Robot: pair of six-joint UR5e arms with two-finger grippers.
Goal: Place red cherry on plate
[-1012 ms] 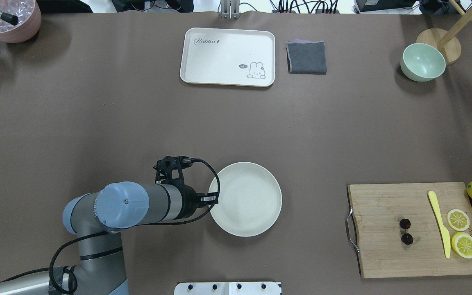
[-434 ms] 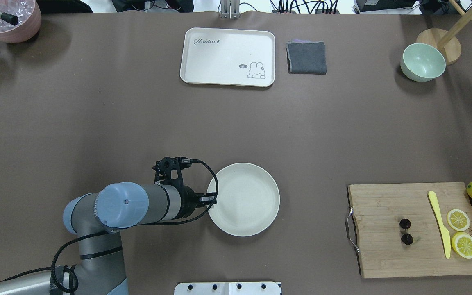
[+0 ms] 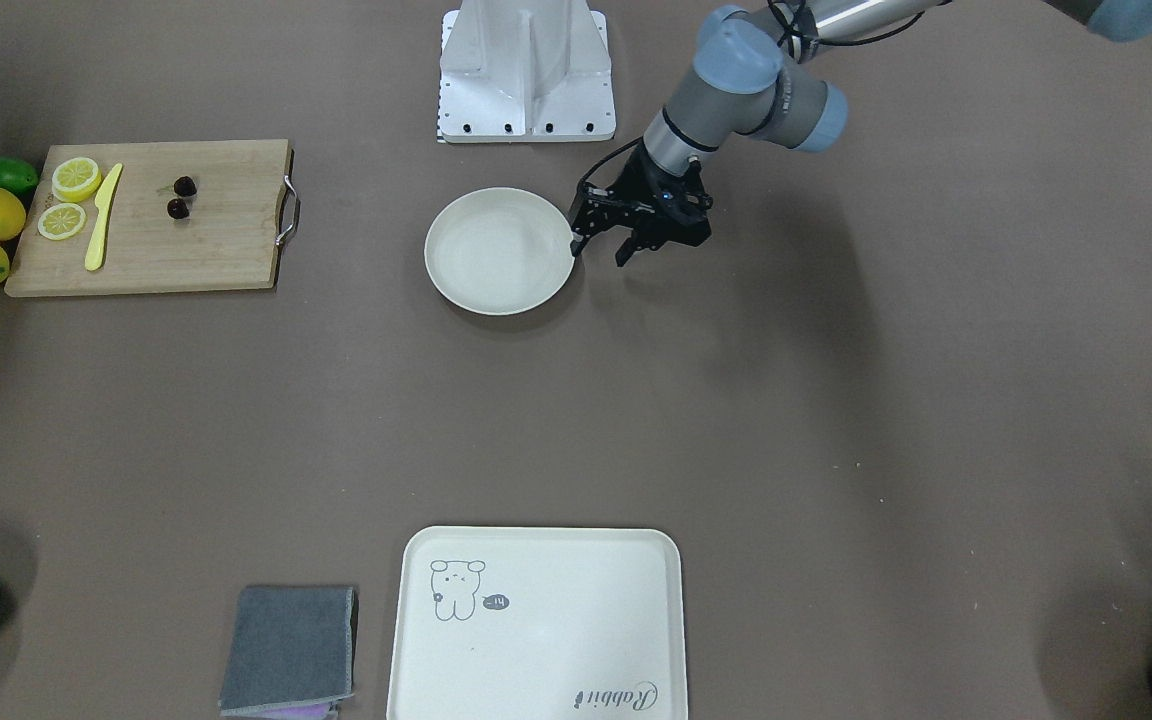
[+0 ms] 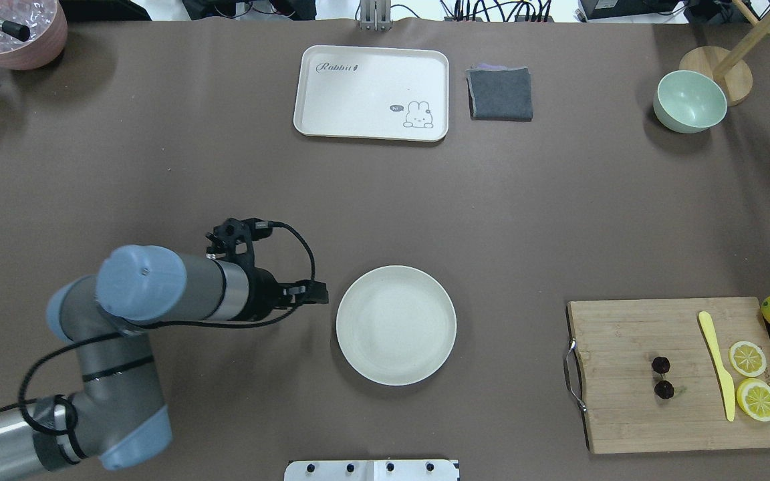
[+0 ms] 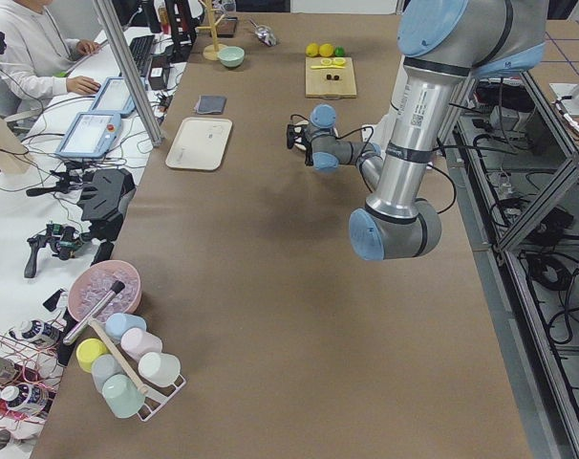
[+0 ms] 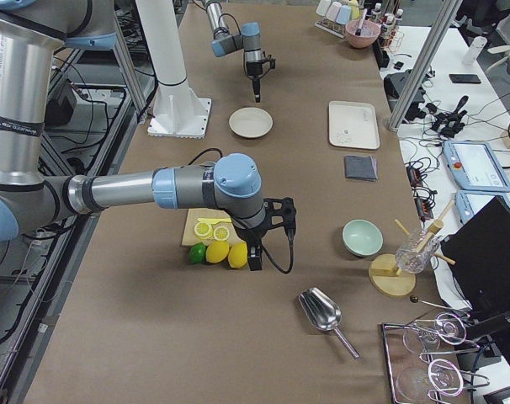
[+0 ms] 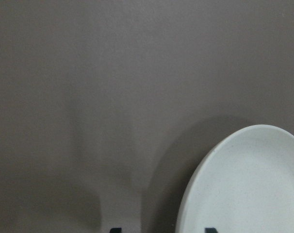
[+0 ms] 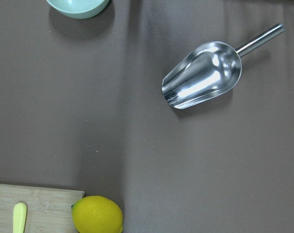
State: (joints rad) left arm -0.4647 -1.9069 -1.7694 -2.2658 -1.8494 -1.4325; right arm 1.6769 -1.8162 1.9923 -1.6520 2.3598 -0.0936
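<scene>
Now my left gripper [image 3: 600, 252] hangs open and empty just beside the plate [image 4: 396, 325], leaving it free. The red cherry [image 4: 660, 365] sits on the cutting board [image 4: 625, 414], nearer my right gripper [image 6: 253, 257]; that one's open and empty too.

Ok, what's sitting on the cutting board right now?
The cutting board holds the red cherry pair near its middle, with a yellow knife and two lemon slices further along. From overhead nothing covers its top; anything beneath it is hidden.

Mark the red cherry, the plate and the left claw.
red cherry [image 4: 660, 365], overhead view, farther cherry of the pair.
plate [image 4: 396, 325], overhead view, bare centre.
left claw [image 3: 599, 255], front-facing view, midway between fingertips.
</scene>
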